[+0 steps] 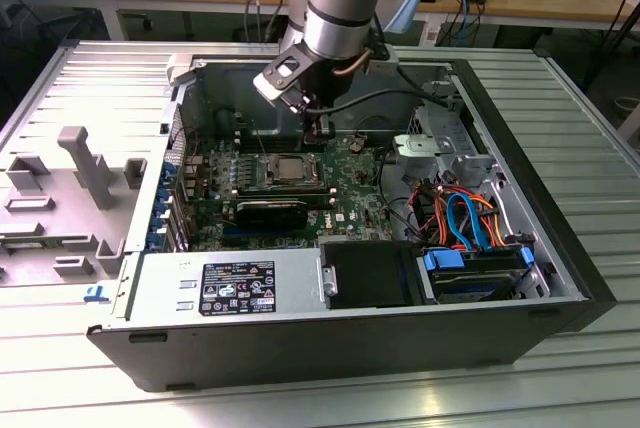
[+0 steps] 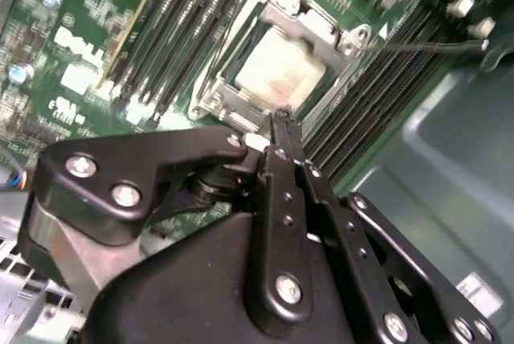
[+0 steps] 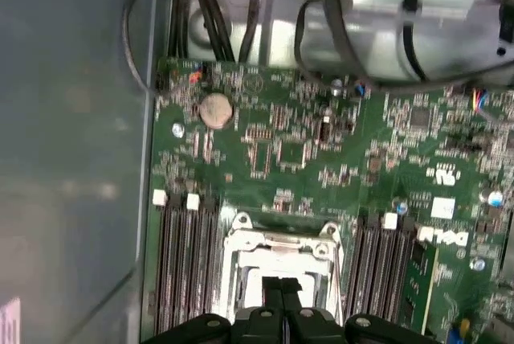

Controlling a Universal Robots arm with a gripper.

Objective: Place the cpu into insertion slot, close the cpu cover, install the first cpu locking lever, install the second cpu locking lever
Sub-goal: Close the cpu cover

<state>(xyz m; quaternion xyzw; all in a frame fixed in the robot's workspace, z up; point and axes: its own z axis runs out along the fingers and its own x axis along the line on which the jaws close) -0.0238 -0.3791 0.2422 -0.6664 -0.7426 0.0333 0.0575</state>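
While the hand point(image 2: 281, 123), fingers pressed together on nothing, hangs at the rim of the insertion slot point(image 2: 210, 103): cpu point(image 2: 277, 71), seated there under the cpu cover point(image 2: 315, 26); probably light, stiff, fragile (grip by edges only).

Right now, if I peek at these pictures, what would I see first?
The big grey robot arm reaching down into an open computer case in the exterior view. Its black pincer hangs shut close over the silvery cpu in the second wrist view, seated on the green motherboard. Bright blue and orange cables lie at the exterior view's right.
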